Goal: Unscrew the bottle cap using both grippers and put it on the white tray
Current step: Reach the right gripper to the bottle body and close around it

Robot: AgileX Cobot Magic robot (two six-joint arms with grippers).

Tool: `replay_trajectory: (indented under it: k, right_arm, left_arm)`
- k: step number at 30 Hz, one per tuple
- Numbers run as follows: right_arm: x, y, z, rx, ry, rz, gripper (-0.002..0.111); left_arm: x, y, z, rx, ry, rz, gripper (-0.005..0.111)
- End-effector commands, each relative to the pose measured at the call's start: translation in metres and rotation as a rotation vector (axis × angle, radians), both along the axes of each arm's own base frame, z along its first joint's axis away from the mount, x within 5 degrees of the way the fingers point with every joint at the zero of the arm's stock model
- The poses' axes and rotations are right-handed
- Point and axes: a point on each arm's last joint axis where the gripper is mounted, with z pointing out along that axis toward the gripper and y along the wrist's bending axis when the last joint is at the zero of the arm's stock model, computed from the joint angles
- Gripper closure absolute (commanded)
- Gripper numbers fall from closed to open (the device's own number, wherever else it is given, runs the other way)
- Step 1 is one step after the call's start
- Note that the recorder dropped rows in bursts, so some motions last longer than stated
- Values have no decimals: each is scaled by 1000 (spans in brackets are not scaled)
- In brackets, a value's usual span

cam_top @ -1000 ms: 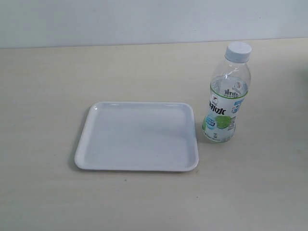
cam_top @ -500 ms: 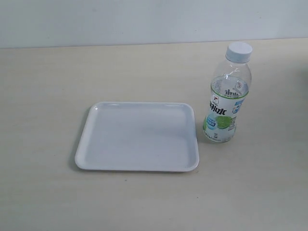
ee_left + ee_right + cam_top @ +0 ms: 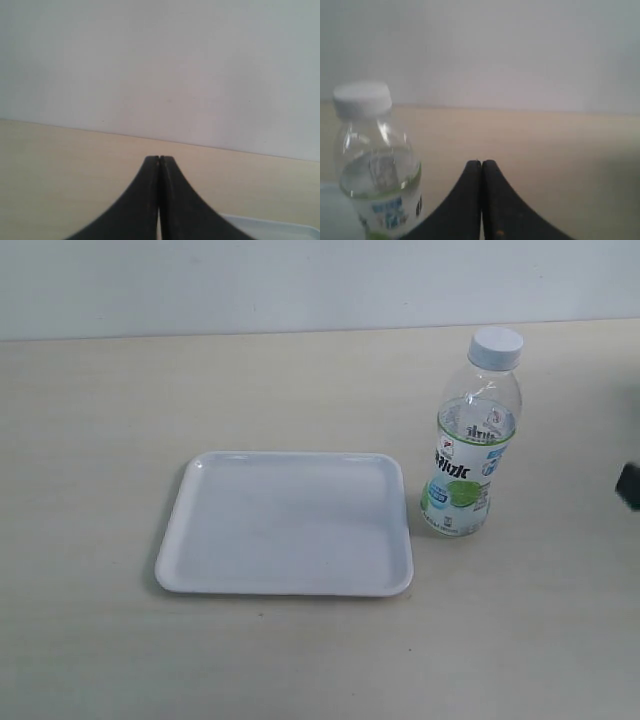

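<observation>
Exterior view: the bottle cap (image 3: 496,346) sits screwed on the neck of the bottle (image 3: 470,440). The bottle stands upright on the pale table (image 3: 100,400), just beside the white tray (image 3: 285,530), at the tray's 3 o'clock. The tray lies flat near the table's middle. A small black shape (image 3: 630,485) shows at the frame's 3 o'clock edge; what it is cannot be told. In the wrist views, the left gripper (image 3: 159,158) and the right gripper (image 3: 481,162) each have their black fingers pressed together, gripping nothing. The right one is apart from the bottle.
</observation>
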Motion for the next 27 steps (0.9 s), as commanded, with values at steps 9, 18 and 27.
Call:
replay_trajectory:
  k: [9, 18, 27]
  right_arm:
    - [-3, 18, -43, 0, 197, 218, 108]
    - [-1, 27, -53, -6, 239, 328, 44]
    - [21, 23, -61, 80, 296, 284, 12]
  left_arm:
    - [-1, 0, 1, -11, -5, 1, 107]
    - [-1, 0, 1, -11, -5, 0, 107]
    - [-1, 0, 1, -11, -5, 0, 107]
